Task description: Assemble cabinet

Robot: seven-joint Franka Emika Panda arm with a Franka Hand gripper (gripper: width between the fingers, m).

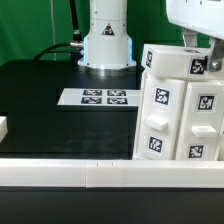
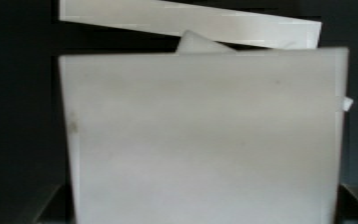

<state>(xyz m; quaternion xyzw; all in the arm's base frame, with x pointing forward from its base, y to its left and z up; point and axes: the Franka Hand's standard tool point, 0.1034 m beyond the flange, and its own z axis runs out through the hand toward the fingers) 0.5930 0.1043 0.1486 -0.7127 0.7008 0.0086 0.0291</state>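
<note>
1. Gripper (image 1: 197, 45) sits at the top edge of the cabinet (image 1: 180, 110). Finger spread: cannot tell; the tips are lost against the white plastic. Any grasp: most likely holding the white top piece.
2. Cabinet stands on the black table (image 1: 40, 100) at the exterior view's right, tags facing the camera.
3. Marker board (image 1: 97, 97) lies flat beside the robot base (image 1: 107, 45).
4. Wrist view: a white panel (image 2: 202, 140) fills the frame, blurred, fingers visible at the bottom corners.
</note>
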